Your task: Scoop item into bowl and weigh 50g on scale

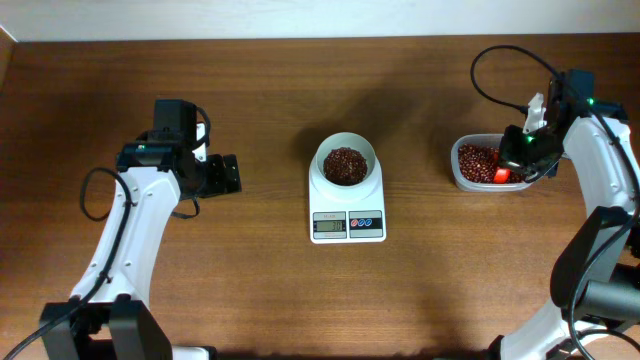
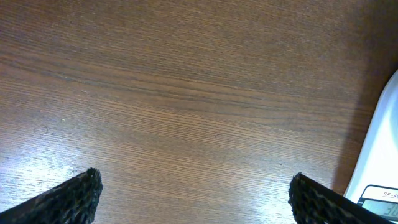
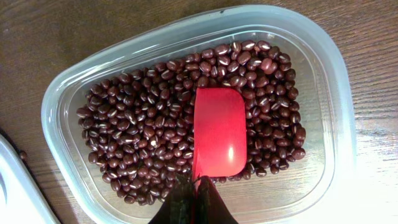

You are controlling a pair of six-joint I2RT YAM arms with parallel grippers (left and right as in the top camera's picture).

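Dark wood-grain table (image 1: pixel 250 100) is noted, bounded at the far edge by a pale wall (image 1: pixel 300 15). The white scale (image 1: pixel 347 226) is set at table centre. The white bowl (image 1: pixel 347 139) is seated on its platform and partly filled with beans (image 1: pixel 345 165). More beans are contained in a clear tub (image 3: pixel 62 106) at the right, with a red scoop (image 3: pixel 219 134) among them. The scoop's handle is pinched by the right gripper (image 3: pixel 196 186). The left gripper (image 2: pixel 194 199) is held with fingers spread wide above the wood, left of the scale.
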